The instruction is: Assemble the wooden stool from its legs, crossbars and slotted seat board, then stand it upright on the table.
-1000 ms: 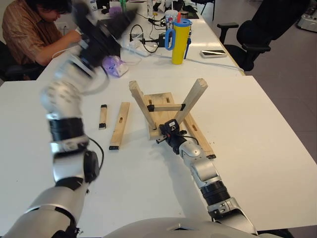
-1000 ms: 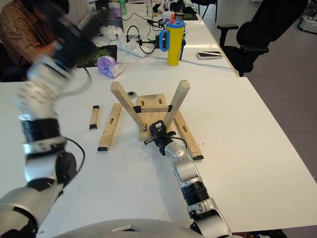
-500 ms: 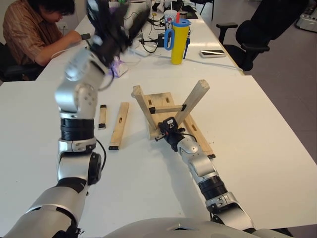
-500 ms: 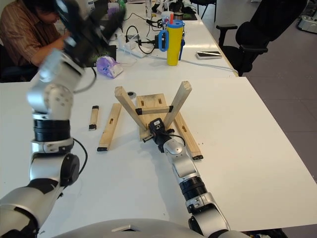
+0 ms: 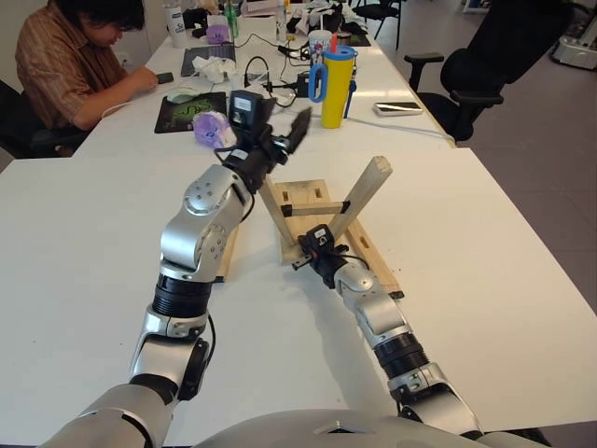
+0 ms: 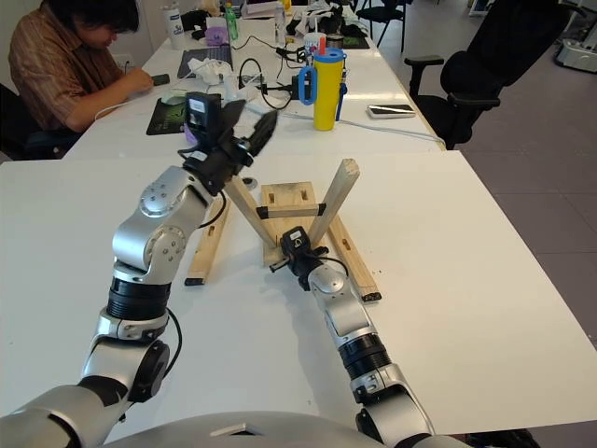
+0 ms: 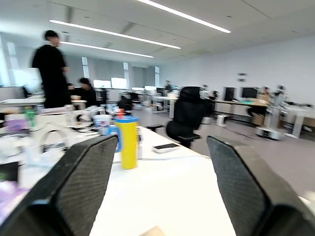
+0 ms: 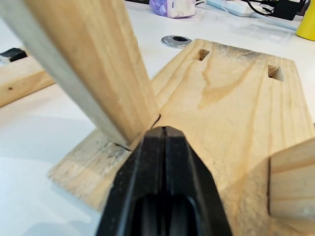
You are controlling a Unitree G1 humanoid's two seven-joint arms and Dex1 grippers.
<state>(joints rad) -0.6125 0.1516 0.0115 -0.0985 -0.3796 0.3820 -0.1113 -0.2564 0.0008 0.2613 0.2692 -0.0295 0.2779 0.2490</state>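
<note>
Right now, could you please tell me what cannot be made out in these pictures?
- Loose plank: head views, partly behind the left arm.
- Left stool leg: head views, top covered by the left gripper; contact unclear.
- Seat board: right wrist view, near part behind the right gripper.

an open-plan office: long white desks (image 5: 522, 271), black swivel chairs (image 7: 189, 110), ceiling strip lights (image 7: 182, 15).

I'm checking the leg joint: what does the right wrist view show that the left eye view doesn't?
Right wrist view: the foot of the leg meeting a corner slot of the seat board, and a metal ring. Left eye view: the open left gripper near that leg's top, and the crossbar. Both: leg, seat board, shut right gripper.
</note>
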